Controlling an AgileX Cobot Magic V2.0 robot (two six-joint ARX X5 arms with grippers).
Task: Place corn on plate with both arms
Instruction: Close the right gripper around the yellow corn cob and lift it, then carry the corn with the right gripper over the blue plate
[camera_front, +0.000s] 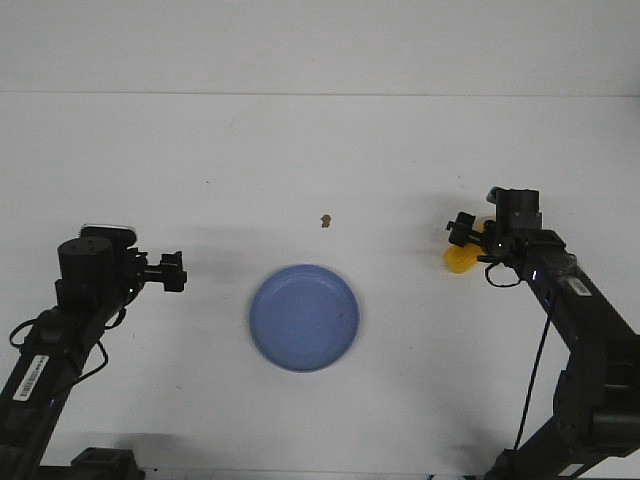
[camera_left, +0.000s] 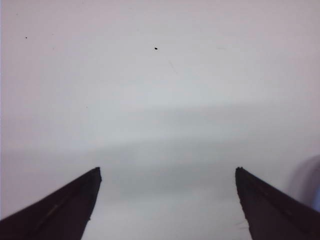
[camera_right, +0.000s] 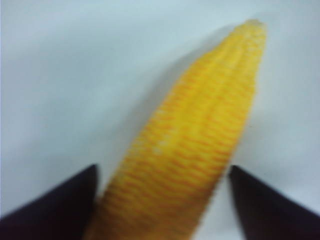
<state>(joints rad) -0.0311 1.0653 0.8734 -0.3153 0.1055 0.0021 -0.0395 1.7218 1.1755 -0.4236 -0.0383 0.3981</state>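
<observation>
The round periwinkle-blue plate (camera_front: 304, 317) sits nearest on the white worktop (camera_front: 320, 160), midway between the two arms and bare. To its left the left hand (camera_front: 180, 273) hovers well apart from it, fingers spread on nothing. Further back on the right, the right hand (camera_front: 462, 229) is at the bright yellow, plastic-looking corn cob (camera_front: 459, 259) — clearly the nearer arm. From the front only a stub of yellow shows under the hand. The right wrist view shows more: the cob (camera_right: 195, 145) runs lengthwise away between the spread fingers, tapering to its tip, neither finger plainly pressing it. Beyond the plate lies a tiny brown speck (camera_front: 325, 221).
</observation>
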